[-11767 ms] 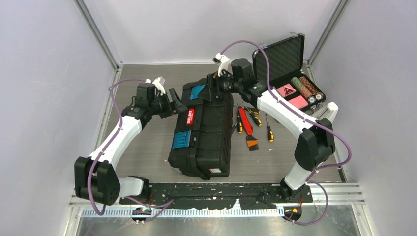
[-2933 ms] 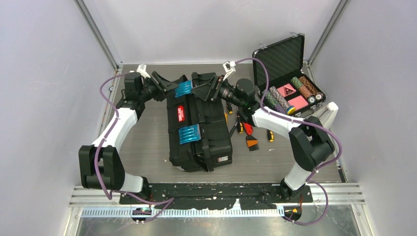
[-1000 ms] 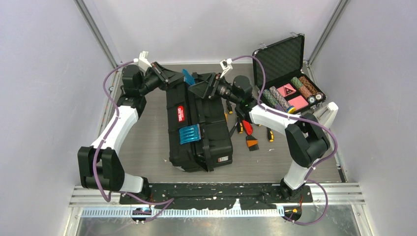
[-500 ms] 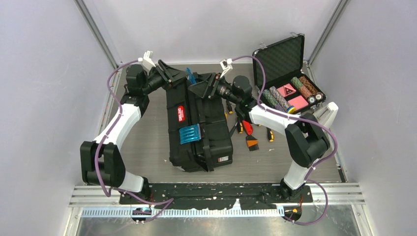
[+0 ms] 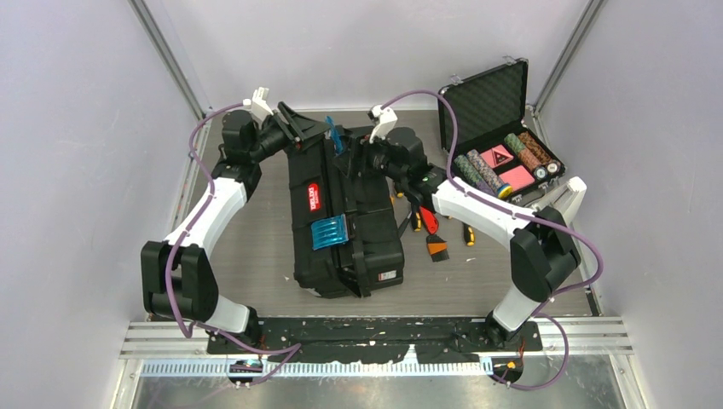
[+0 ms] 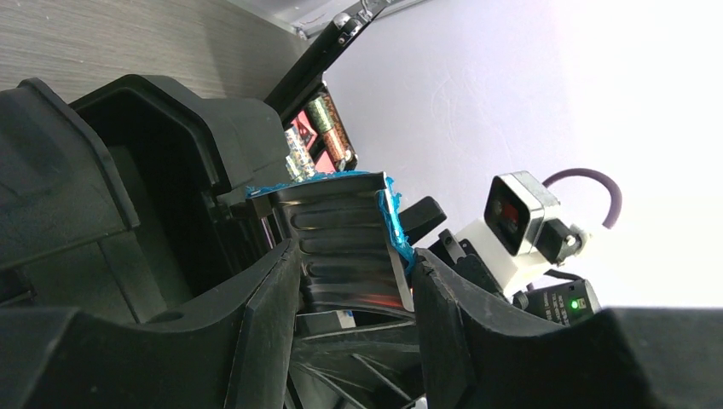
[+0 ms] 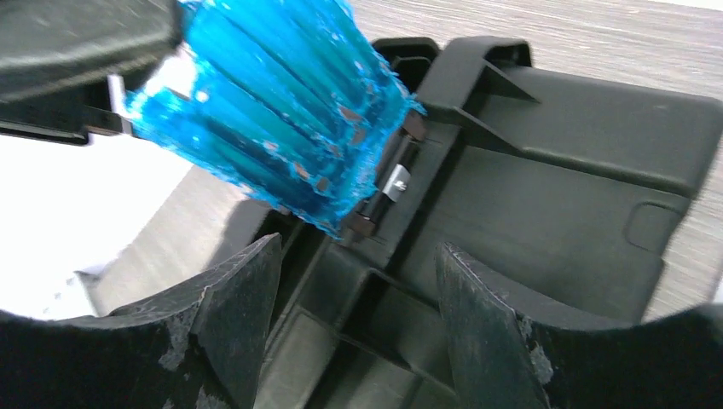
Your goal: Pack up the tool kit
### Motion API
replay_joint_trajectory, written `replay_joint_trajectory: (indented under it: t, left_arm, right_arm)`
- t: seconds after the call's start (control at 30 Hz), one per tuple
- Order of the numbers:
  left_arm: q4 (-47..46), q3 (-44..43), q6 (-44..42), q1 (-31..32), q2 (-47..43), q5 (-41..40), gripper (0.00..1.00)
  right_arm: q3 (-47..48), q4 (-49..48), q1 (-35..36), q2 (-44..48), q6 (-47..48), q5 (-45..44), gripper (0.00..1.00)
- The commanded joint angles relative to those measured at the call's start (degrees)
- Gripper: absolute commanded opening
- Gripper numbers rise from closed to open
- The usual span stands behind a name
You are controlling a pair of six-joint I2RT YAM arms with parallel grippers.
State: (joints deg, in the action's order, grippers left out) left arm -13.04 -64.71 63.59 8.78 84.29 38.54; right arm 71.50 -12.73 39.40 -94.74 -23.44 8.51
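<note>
Left gripper [image 6: 355, 253], fingers parted, flanks the raised translucent blue latch [image 6: 337, 221] at the far end of the large black plastic toolbox [image 5: 345, 213], which lies mid-table on the grey wood-grain table [image 5: 256, 230]. Right gripper [image 7: 358, 247], jaws wide and empty, hovers over that same end. Small yellow-and-black and red hand tools [image 5: 430, 217] lie just right of the toolbox.

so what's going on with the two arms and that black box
Both arms are at the far end of the toolbox. The left gripper has its fingers either side of the far blue latch, which stands flipped up; whether it is pinched is unclear. The right gripper hovers open beside that latch. The near latch is shut, and the hand tools lie unpacked on the table.
</note>
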Motion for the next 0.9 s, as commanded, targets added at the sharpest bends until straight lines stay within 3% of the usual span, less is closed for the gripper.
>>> replay_joint_trajectory:
  t: [0.0,0.33,0.7,0.87]
  left_arm:
    - [7.95,0.72,-3.73,1.59,2.19,2.1,0.49]
    - [8.3,0.93,-3.96,1.6,2.52,1.7,0.49]
    - [9.17,0.92,-4.75,1.6,2.27,1.54,0.49]
    - [9.21,0.94,-4.79,1.6,2.37,1.64,0.49]
  right_arm:
    - [3.73,6.03,2.52,3.17,12.23,-13.14,0.7]
    - [8.21,2.64,8.97,2.69,26.36,-23.91,0.69]
    - [11.39,0.62,12.4,-0.97,39.9,-32.87,0.49]
    - [12.61,0.12,13.02,-2.49,42.15,-32.57,0.48]
